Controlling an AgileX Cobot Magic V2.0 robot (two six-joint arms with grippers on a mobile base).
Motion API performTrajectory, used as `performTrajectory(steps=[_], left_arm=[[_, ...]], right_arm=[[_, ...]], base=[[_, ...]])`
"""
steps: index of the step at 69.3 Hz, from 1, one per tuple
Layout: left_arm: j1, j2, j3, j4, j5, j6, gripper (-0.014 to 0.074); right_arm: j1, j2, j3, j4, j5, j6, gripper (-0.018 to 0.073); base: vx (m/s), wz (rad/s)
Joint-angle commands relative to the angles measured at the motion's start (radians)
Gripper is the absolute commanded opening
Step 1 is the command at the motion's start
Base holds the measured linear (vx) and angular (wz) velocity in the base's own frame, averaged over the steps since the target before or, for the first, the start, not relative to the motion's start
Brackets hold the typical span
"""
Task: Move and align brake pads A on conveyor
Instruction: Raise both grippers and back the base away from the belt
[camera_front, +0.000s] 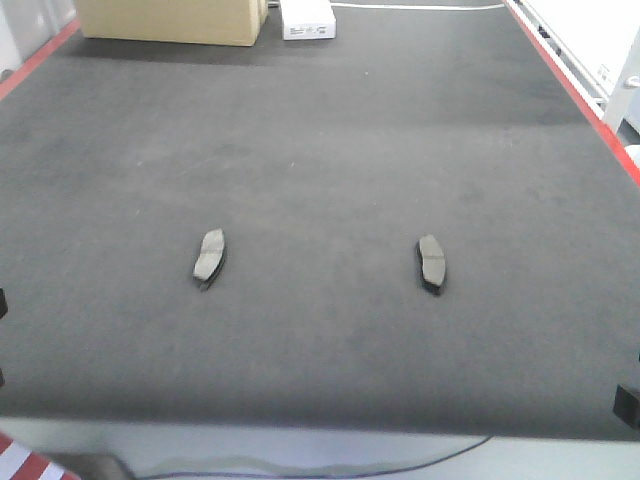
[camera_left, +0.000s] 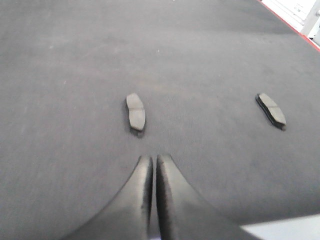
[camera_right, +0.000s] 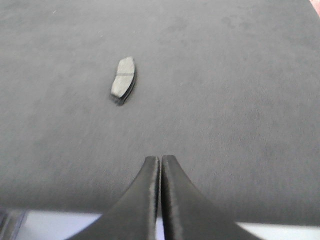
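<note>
Item: two brake pads, dark grey, each cross-grooved at mid-length. First brake pad (camera_front: 209, 256) lay flat on the conveyor (camera_front: 320, 140), left of centre in the front view. Second brake pad (camera_front: 431, 263) lay well apart to its right (tops leaning slightly toward each other). Left gripper (camera_left: 153, 162): fingers clenched together, holding nothing, held high and well back from the first pad. Right gripper (camera_right: 160, 161): likewise clenched and empty, one pad ahead and leftward. Belt's far end: cardboard box (camera_front: 170, 20), white unit (camera_front: 308, 18). Red edge strip (camera_front: 570, 85) along the side.
</note>
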Motion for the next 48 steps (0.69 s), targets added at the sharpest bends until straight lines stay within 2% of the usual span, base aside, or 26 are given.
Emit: performTrajectory(steps=[1,48], left_arm=[[-0.006,0.001,-0.022,0.006,-0.061,0.003,-0.0007],[-0.006,0.001,-0.022,0.006,-0.061,0.003,-0.0007]], right_arm=[[-0.008,0.001,-0.025,-0.022,-0.062,-0.006,-0.0010],[-0.008,0.001,-0.025,-0.022,-0.062,-0.006,-0.0010]], base=[[-0.20,0.08],[-0.22,-0.02]])
